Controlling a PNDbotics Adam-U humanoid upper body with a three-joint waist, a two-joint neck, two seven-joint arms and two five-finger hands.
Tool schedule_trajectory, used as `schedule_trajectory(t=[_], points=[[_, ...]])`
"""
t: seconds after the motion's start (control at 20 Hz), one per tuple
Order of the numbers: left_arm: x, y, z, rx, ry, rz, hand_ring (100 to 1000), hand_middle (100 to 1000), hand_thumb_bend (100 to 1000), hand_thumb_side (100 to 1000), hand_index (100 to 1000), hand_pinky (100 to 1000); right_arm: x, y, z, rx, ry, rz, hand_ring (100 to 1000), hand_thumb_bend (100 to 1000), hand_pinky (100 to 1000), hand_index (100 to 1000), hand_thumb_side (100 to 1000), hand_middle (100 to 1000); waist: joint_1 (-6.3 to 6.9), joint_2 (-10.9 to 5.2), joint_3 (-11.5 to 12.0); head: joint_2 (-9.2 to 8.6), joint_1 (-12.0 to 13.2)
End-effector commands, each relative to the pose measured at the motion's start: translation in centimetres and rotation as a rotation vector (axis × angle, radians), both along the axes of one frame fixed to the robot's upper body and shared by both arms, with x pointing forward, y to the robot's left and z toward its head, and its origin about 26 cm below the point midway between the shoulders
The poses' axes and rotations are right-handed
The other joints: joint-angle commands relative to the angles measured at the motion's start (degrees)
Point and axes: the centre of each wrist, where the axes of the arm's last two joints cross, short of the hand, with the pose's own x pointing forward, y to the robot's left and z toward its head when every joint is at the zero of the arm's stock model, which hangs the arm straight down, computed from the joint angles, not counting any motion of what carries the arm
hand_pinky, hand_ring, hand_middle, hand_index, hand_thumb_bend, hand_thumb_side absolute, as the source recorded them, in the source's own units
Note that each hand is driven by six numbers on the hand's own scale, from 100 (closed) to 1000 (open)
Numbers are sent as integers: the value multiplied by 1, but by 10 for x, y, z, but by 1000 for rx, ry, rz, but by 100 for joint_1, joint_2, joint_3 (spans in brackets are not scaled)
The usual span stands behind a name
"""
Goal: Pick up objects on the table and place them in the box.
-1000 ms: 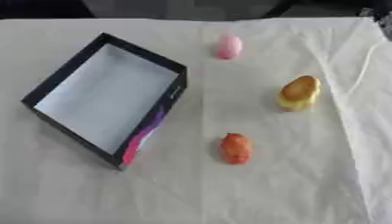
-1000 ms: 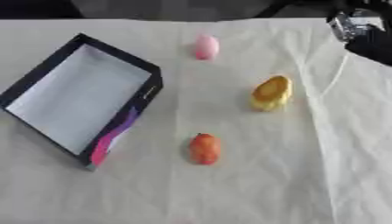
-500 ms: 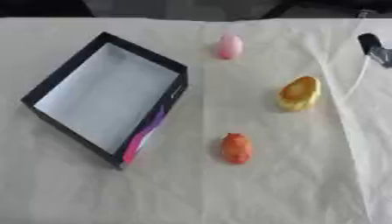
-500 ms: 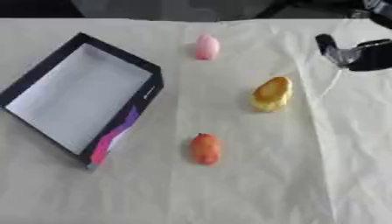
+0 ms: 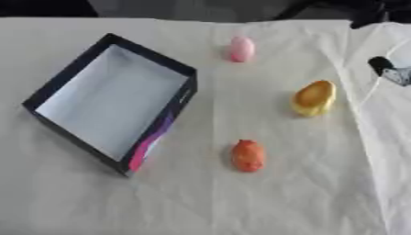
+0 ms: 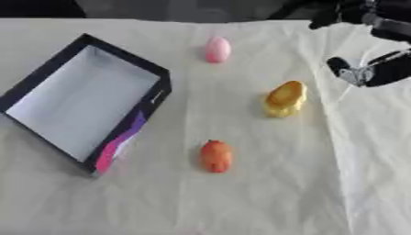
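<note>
Right robot hand [image 6: 371, 71] at the bench's far right edge, nothing in it, three pieces not yet boxed.

Here it is at the edge of view, dark fingers pointing inward, though whether they're spread or curled I cannot tell. Just inward of its fingertips sits the yellow piece [image 6: 285, 98], the nearest target. Further off, closer to me, lies the orange piece [image 6: 215, 156]; the pink egg-shaped piece [image 6: 217, 49] is up toward the far side. Beyond all three, well away from the hand, the box [image 5: 83, 83] stands open and empty on the cloth-covered bench [image 5: 321, 193]. These look like small light toys, smooth and rounded, likely to roll or slip. I'd take the yellow one across its narrow middle, thumb against fingers. The left one isn't showing.
</note>
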Motion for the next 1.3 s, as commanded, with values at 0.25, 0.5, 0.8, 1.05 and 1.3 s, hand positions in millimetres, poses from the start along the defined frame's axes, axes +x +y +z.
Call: schedule_trajectory(t=[0.25,0.5,0.8,1.05,1.3], points=[[0,2,6,22,-13,-10,732,791,168,707,905,849,3,6,-1,-46,35,26,892,100,918,916,190,927,-74,-75,28,-7,-41],[0,0,5,21,-10,-19,731,792,165,709,906,850,7,15,-18,-104,82,51,895,100,918,924,229,932,-61,-48,44,-7,-73],[0,-1,5,18,-7,-26,734,792,164,714,906,850,14,13,-36,-152,137,41,904,100,922,947,223,949,-52,-22,51,-7,-93],[1,-3,4,16,-5,-32,735,792,162,716,906,851,20,11,-50,-147,184,31,905,100,926,948,264,951,-42,-5,53,-7,-103],[1,-3,3,12,-5,-34,736,791,161,718,905,851,25,10,-59,-155,202,21,903,100,922,946,277,947,-34,15,69,-7,-120]])
